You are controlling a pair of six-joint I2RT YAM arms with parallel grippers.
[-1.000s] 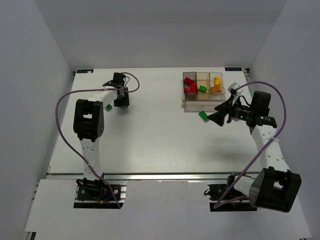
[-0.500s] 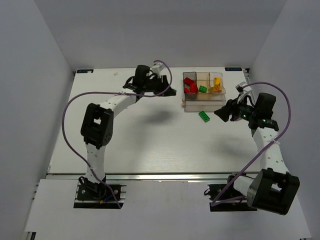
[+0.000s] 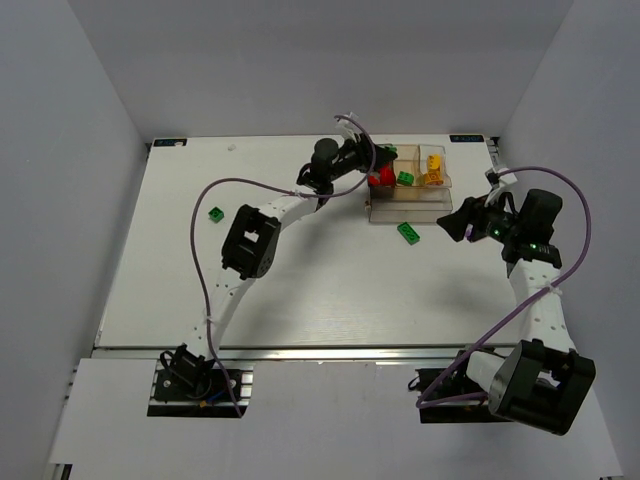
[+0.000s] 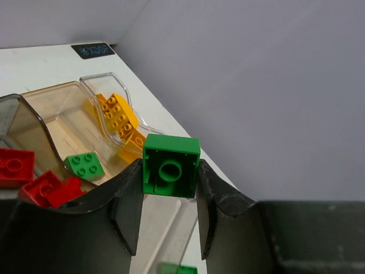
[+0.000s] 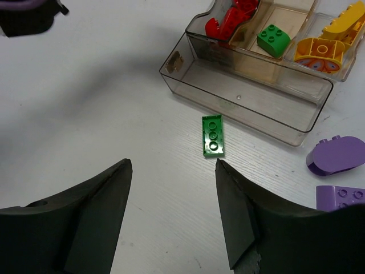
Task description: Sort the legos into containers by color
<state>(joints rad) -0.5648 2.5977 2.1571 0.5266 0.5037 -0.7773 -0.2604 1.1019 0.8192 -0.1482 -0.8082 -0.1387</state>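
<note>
My left gripper (image 3: 385, 158) is shut on a small green brick (image 4: 171, 166) and holds it above the containers (image 3: 408, 208), near the grey and amber bins. The grey bin holds red bricks (image 5: 231, 17), the amber bin (image 4: 51, 114) a green brick (image 5: 272, 39), and the clear bin yellow bricks (image 5: 331, 43). My right gripper (image 3: 455, 220) is open and empty above the table, right of a flat green brick (image 5: 212, 135) that lies just in front of the shallow tray (image 5: 251, 103).
Another green brick (image 3: 215, 213) lies at the far left of the table. Two purple bricks (image 5: 336, 154) lie right of the tray, near my right gripper. The grey side walls stand close to the table's edges.
My left arm has swung from the table's far left to above the bins, carrying the green brick. My right gripper has drawn back to the right, away from the flat green brick.
</note>
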